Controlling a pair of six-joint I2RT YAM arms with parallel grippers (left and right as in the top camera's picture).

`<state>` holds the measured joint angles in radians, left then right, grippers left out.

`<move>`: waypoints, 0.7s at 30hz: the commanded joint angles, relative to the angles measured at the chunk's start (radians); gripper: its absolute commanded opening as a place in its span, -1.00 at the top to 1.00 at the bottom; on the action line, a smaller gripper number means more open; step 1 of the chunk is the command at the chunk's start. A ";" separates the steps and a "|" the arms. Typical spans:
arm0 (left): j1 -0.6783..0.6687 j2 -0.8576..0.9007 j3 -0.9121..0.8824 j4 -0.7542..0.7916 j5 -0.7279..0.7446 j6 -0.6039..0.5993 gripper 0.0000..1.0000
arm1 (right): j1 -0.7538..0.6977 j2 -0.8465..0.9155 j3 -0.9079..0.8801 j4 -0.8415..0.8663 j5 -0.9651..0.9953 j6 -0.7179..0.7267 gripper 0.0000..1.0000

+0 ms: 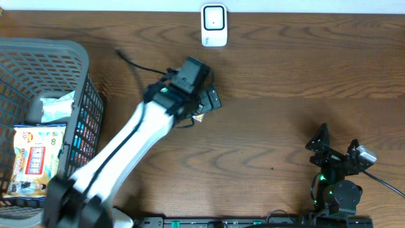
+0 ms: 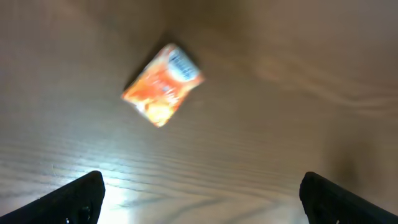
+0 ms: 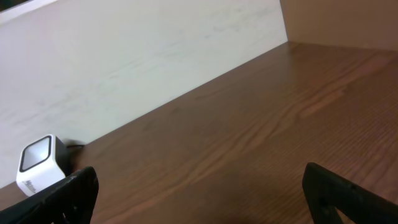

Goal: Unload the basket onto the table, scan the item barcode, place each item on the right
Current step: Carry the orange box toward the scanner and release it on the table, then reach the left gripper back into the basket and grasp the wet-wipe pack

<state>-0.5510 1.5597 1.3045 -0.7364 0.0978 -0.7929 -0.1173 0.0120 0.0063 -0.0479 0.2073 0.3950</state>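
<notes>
L gripper wide open, nothing between the jaws; its two dark fingertips sit at the bottom corners of the L wrist view, far apart; the item, a small orange snack packet, lies flat on the wooden table ahead of the fingertips, turned diagonally, not touched by either finger; pic is a bit blurred so print on packet can't be read, no barcode visible on the side facing up; in overhead the L arm reaches from bottom-left edge to mid table, its head covers most of the packet, only a small corner shows at its lower edge; white barcode scanner stands at the far edge of the table, top centre, well apart from packet and L gripper; thin black cable runs across the table to the L arm's head; grey mesh basket at far left w/ a yellow-red snack bag and a white packet inside; R gripper also wide open and empty, fingertips at the bottom corners of its wrist view; R arm folded at bottom-right, well apart from the item; R wrist cam looks across bare table to the scanner at its left edge, against a pale wall.
</notes>
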 commanded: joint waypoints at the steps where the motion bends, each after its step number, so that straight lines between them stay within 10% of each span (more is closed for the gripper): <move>1: 0.000 -0.131 0.016 0.018 -0.020 0.092 -0.98 | 0.007 -0.006 -0.001 -0.002 0.011 0.012 -0.98; 21: 0.323 -0.472 0.177 0.012 -0.181 0.224 -0.95 | 0.007 -0.006 -0.001 -0.002 0.011 0.012 -0.99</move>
<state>-0.3115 1.0863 1.4445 -0.7021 -0.0399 -0.5930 -0.1173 0.0120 0.0063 -0.0479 0.2077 0.3950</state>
